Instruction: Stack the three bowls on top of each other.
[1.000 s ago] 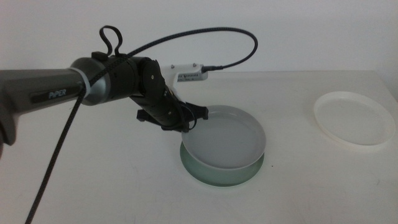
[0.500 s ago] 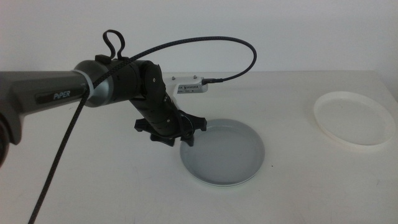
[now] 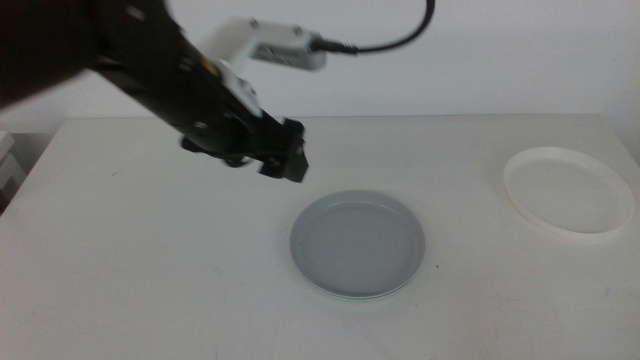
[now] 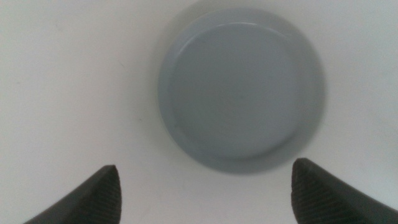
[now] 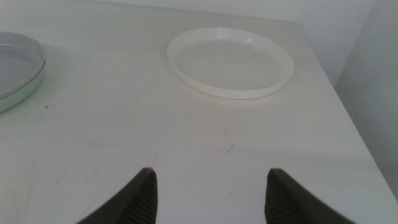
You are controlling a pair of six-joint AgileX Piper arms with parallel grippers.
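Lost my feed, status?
Left pincer open, above grey-blue bowl, which sits on green bowl. Right pincer open, waiting. White bowl apart, unobstructed.

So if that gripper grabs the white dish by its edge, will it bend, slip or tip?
The white bowl looks rigid, probably hard plastic, so it should hardly bend. Its smooth, glossy low rim may slip between the right gripper's open jaws. It is wide and shallow, so held at one edge its far side would probably sag. It sits flat, so pushing should slide it, not roll it.

No text, label, brand, number or sign can be read in the current views.
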